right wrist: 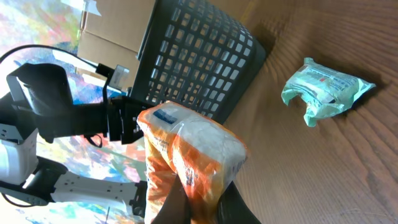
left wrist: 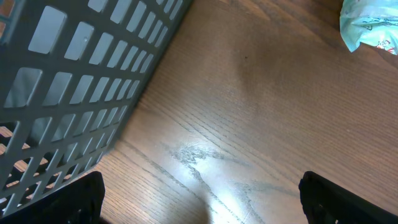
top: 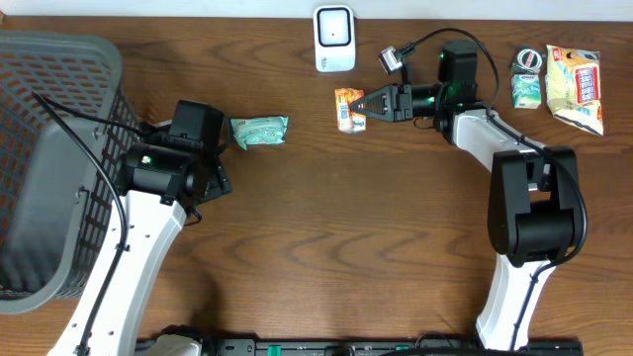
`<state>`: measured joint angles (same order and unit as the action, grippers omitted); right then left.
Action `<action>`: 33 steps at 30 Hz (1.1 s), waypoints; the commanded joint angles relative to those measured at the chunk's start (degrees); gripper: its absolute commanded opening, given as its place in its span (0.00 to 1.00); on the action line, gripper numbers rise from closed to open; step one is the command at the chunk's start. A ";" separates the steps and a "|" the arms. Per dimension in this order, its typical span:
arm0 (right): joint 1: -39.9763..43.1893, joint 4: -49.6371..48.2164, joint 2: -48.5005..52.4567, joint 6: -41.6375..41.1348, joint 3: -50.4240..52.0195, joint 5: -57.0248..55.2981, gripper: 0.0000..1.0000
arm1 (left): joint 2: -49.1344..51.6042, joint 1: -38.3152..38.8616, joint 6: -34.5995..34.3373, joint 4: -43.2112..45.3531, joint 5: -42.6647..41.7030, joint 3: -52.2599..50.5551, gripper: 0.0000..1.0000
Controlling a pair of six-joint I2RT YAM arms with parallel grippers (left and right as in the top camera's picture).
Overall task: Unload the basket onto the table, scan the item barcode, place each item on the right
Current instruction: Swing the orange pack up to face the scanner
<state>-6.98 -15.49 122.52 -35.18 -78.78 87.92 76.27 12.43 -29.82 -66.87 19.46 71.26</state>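
Pinched shut in the right gripper (top: 364, 103): the orange snack packet (top: 348, 109), gripped by one end and held toward the table's far edge. From the right wrist, seen bunched and crinkled above the dark fingers (right wrist: 177, 202), with a blue patch near its top end.

Just beyond, at the far edge and a little to one side: the white barcode scanner (top: 334, 39), near the packet but apart from it.

Judged as mid-step: item picked up, presentation to the scanner in hand, scan not evidently done. Next, probably: bring the packet nearer the scanner's window and roll the wrist until the barcode panel faces it. Cannot tell which face carries the barcode.

Across the table, spread wide and holding nothing: the left gripper (left wrist: 202, 208), high over bare wood between the grey mesh basket (top: 59, 148) and a pale green packet (top: 259, 130), touching neither.

In the basket: nothing visible from overhead, though cropped at the frame edge. At the far right, loose on the table and in no container: a large snack bag (top: 576, 87), a small green pack (top: 525, 91) and a tape roll (top: 529, 59).
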 commanded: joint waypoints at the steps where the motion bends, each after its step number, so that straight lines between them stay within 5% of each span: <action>1: -0.44 0.07 0.00 -0.35 -0.17 1.44 0.01 | -0.31 -0.31 -0.31 -0.15 0.74 0.20 0.98; 28: -1.03 1.60 0.00 0.52 -0.15 0.44 0.01 | -0.31 -0.31 -0.31 -0.15 0.74 0.20 0.98; 33: -3.58 3.98 0.00 -0.13 -0.15 -8.22 0.01 | -0.31 -0.31 -0.31 -0.15 0.74 0.20 0.98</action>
<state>-8.12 -13.32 122.52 -35.35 -78.78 85.76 76.27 12.43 -29.80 -66.87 19.46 71.26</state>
